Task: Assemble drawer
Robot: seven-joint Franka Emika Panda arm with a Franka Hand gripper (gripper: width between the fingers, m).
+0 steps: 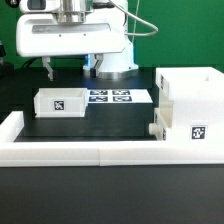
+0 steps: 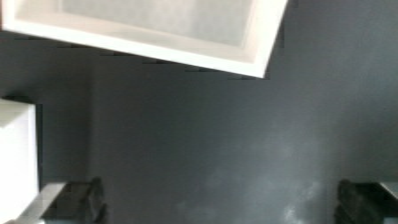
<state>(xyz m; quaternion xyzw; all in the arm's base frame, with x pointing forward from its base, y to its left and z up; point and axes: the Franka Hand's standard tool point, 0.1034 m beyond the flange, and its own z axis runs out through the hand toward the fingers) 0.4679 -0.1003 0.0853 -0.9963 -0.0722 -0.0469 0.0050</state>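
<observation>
The two-finger hand point(image 2: 222, 205) is released. In the wrist view its dark fingers point(image 2: 71, 200) stand wide apart, with only bare black bench point(image 2: 214, 130) between them and nothing gripped. In the exterior view the hand hangs high over the exterior view's left half, at the top edge of the picture (its fingertips are hard to make out there).

The drawer lies in separate pieces. The tall white plastic boxy housing point(image 1: 192, 100) stands upright at the exterior view's right, just beside the low white border wall point(image 1: 90, 152). It has a black-and-white square marker tag point(image 1: 197, 132) on its near face. A small white part point(image 1: 158, 128) juts from the housing's lower side toward the exterior view's left; I cannot tell whether this is a second tray.

The small white open-topped plastic tray point(image 1: 60, 100) sits upright on the bench at the exterior view's left, well apart from the housing, with a tag of its own on its near wall. A white-rimmed corner, apparently of this tray, shows in the wrist view, clear of the fingers. Between tray and housing, a little farther back, the flat white marker board point(image 1: 118, 97) lies on the bench, just beside the tray.
</observation>
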